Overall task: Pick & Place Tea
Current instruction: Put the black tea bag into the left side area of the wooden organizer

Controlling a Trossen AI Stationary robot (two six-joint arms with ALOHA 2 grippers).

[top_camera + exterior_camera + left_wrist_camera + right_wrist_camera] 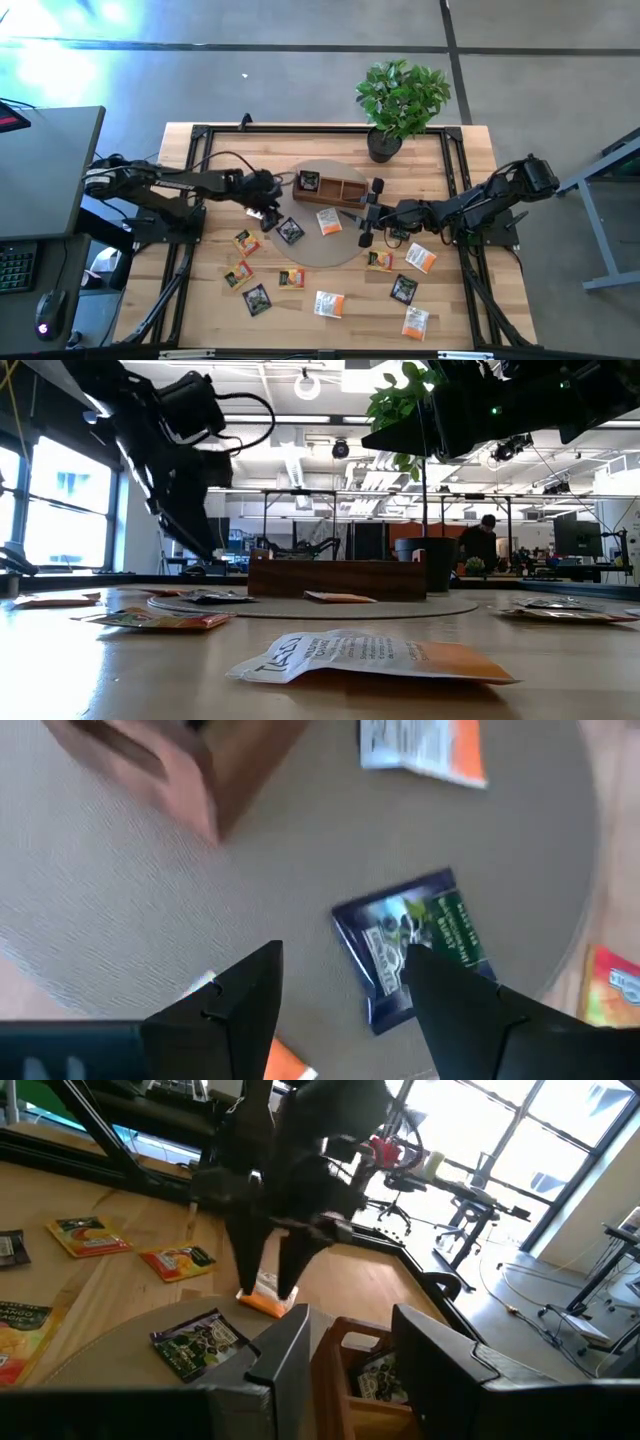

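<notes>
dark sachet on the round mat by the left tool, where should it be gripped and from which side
Probably from straight above, pinching across two opposite edges. The dark sachet lies flat on the mat, so there is no raised side to catch. The open left tool is above it, with nothing touching its edges.

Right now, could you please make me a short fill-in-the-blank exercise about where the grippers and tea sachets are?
1. The left gripper hangs open over a dark sachet on the round ____.
2. The right gripper is open near the wooden ____.
3. One dark sachet already lies in the tray's ____ compartment, the one nearest the left arm.
4. The potted ____ stands at the table's far edge.

Missing words: mat; tray; end; plant
</notes>
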